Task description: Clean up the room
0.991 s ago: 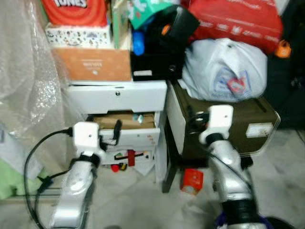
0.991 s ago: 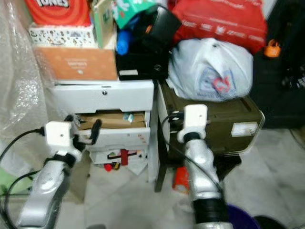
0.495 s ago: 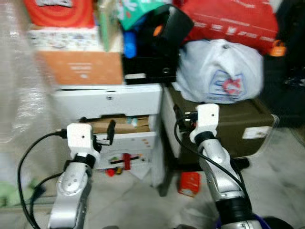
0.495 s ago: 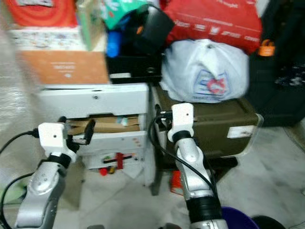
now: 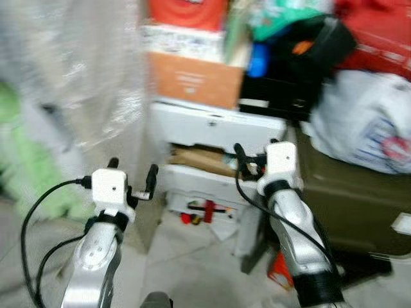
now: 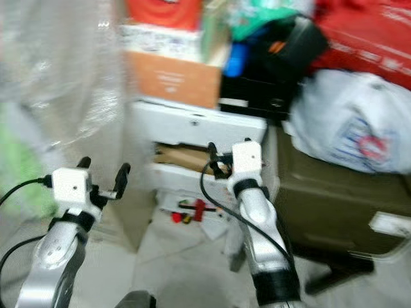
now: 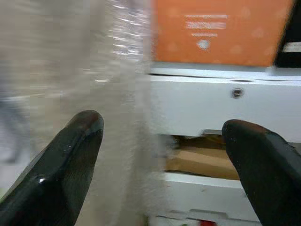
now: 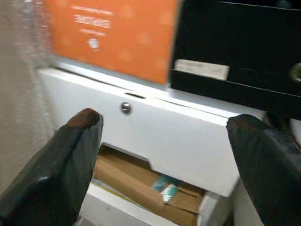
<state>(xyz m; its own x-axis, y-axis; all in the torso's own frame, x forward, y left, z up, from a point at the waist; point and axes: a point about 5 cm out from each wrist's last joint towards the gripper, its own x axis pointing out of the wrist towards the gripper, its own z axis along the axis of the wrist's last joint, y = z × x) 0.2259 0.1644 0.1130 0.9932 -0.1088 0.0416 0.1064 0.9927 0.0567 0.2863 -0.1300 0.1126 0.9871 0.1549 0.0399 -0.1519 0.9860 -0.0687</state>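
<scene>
White drawer cabinet [image 5: 212, 128] stands before me, its brown-cardboard-stuffed drawer [image 5: 199, 160] ajar; my left gripper [image 5: 131, 176] and right gripper [image 8: 164, 155] both gape wide, holding nothing.

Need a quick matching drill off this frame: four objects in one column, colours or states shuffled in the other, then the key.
1. cardboard box on the cabinet
2. white drawer cabinet
3. bulging plastic bag
4. left gripper

a. fingers open, holding nothing
b. orange
c. pale grey with a red and blue print
d. one drawer partly open

Pairs: 1-b, 2-d, 3-c, 4-a
</scene>
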